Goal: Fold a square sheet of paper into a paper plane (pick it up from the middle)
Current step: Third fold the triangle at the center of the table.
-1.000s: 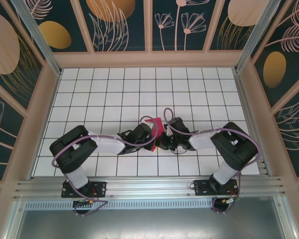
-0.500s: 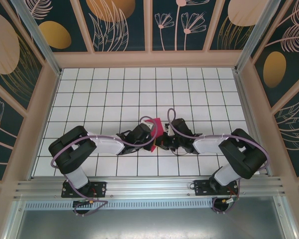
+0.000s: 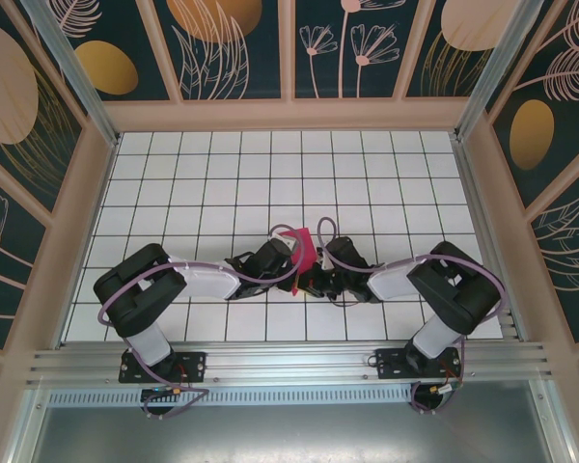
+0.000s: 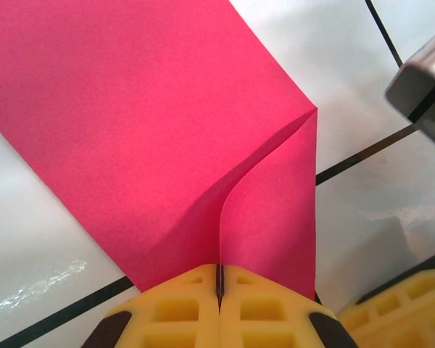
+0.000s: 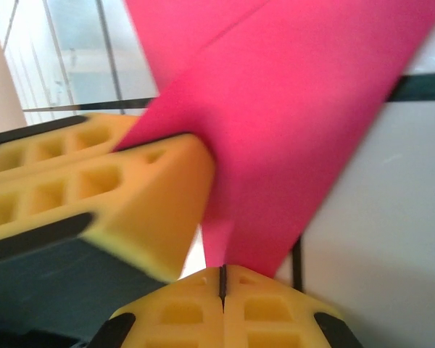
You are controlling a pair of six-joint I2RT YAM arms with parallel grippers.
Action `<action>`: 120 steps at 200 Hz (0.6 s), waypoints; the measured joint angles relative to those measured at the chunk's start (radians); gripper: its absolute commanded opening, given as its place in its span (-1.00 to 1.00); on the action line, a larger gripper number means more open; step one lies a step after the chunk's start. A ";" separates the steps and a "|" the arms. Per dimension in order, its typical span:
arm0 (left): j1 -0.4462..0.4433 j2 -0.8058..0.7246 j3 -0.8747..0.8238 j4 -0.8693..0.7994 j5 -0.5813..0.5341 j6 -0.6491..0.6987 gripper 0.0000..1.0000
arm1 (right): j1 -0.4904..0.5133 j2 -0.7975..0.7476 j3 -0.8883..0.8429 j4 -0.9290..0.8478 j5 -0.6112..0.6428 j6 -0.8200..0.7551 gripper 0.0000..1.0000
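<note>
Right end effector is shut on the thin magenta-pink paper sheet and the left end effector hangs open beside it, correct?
No. The left end effector is not open: the left wrist view shows it shut on the thin magenta-pink paper sheet. The right end effector is shut on it, as you said.

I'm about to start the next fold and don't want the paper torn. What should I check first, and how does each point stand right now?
1. Left gripper shut on the sheet of paper: ok.
2. Right gripper shut on the same sheet: ok.
3. Fold pressed sharp: not ok; the flap curves open near the left gripper.
4. Grippers clear of each other: cannot tell; they sit very close.
5. Sheet lifted off the table: cannot tell.
</note>
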 measured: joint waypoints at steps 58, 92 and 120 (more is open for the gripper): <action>0.000 0.000 0.000 0.000 0.001 -0.007 -0.99 | 0.003 -0.002 -0.013 0.029 0.004 0.003 -0.91; 0.000 0.000 0.000 0.000 0.005 -0.007 -0.99 | 0.019 -0.039 -0.013 -0.008 0.010 0.004 -0.91; 0.000 0.000 0.000 0.001 0.013 -0.007 -0.99 | 0.031 -0.041 -0.013 -0.008 0.010 0.019 -0.91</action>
